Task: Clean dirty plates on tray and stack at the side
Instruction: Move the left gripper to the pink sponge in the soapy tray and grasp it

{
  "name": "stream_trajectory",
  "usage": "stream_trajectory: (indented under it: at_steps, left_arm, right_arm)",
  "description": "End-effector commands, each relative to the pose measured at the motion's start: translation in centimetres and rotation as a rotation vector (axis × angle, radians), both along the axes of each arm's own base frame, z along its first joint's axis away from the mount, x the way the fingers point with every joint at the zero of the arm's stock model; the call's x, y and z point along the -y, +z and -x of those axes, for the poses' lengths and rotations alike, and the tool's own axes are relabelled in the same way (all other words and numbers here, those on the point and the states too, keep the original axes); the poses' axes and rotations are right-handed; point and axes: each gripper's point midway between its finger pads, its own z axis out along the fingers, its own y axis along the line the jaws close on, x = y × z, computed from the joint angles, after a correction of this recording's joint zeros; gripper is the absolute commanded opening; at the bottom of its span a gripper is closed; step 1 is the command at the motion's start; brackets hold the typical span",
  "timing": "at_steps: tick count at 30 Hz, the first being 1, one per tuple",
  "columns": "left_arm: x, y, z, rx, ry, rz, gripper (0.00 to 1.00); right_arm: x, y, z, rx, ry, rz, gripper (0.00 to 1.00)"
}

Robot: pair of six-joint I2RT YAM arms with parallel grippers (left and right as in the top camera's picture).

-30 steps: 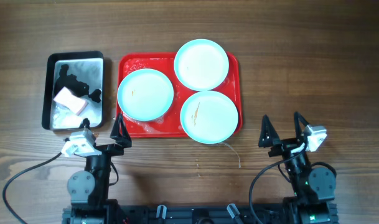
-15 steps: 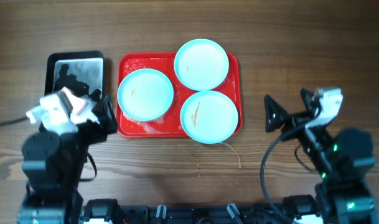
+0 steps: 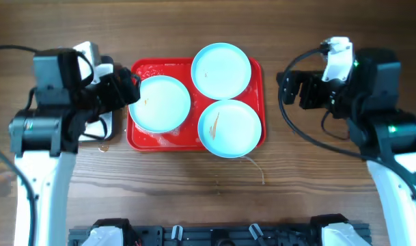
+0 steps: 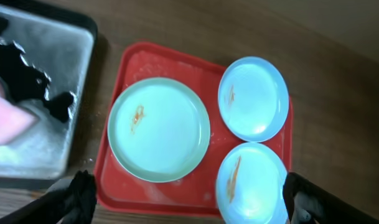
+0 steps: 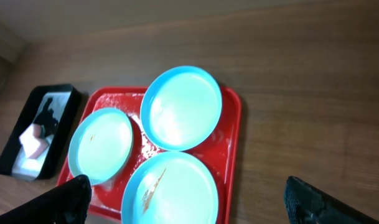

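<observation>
My left gripper (image 4: 189,193) and right gripper (image 5: 189,196) both hang empty with fingers spread wide, one off each short side of the red tray (image 3: 141,137). All three plates (image 3: 160,103) lie flat on that tray, some streaked brown. I judge them light, stiff, smooth and probably slippery. I'd pinch gently on a raised rim where it overhangs the tray's edge.

A wooden table (image 3: 208,27) was noted. A red tray (image 3: 143,139) and a metal tray (image 4: 58,56) were found set on it, side by side.
</observation>
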Motion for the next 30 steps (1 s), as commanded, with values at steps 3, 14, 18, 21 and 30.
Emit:
stream_trajectory:
  at_steps: [3,14,18,21,30]
  left_arm:
    - [-8.6,-5.6,-0.3,-0.23,0.613,-0.151,0.89]
    - [-16.9,-17.8,-2.1,-0.521,0.998,-0.194,0.9]
    - [-19.0,-20.8,-4.9,-0.508,0.848,-0.174,0.84]
    - [-19.6,-22.0,-6.2,-0.482,0.806,-0.167,0.67]
    - [-19.3,-25.6,-5.2,-0.565,0.803,-0.17,0.62]
  right_arm:
    - [-0.7,-0.2,0.3,-0.029,0.048,-0.014,1.0]
    - [-0.7,-0.6,0.7,-0.041,0.064,0.006,1.0]
    - [-0.7,-0.8,0.9,-0.054,0.064,0.007,1.0]
    - [-0.7,-0.8,0.9,-0.055,0.064,0.006,1.0]
    - [-0.6,-1.1,1.2,-0.075,0.064,0.008,1.0]
